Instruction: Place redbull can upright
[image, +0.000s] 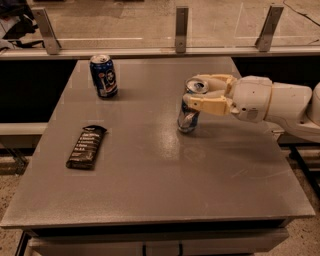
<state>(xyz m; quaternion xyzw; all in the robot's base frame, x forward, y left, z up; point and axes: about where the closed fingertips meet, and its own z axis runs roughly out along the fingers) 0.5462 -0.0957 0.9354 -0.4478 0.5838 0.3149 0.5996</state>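
The redbull can (188, 116), slim and silver-and-blue with a silver top, stands upright on the grey table (150, 170), right of centre. My gripper (196, 91) reaches in from the right at the height of the can's top. One beige finger (212, 79) lies behind the can's rim and the other finger (206, 103) lies in front of it. The fingers are opening around the upper part of the can. The can's base rests on the table.
A wider dark blue can (103, 75) stands upright at the table's back left. A dark snack bar (86, 146) lies flat on the left side. A rail with metal posts (181, 22) runs behind the table.
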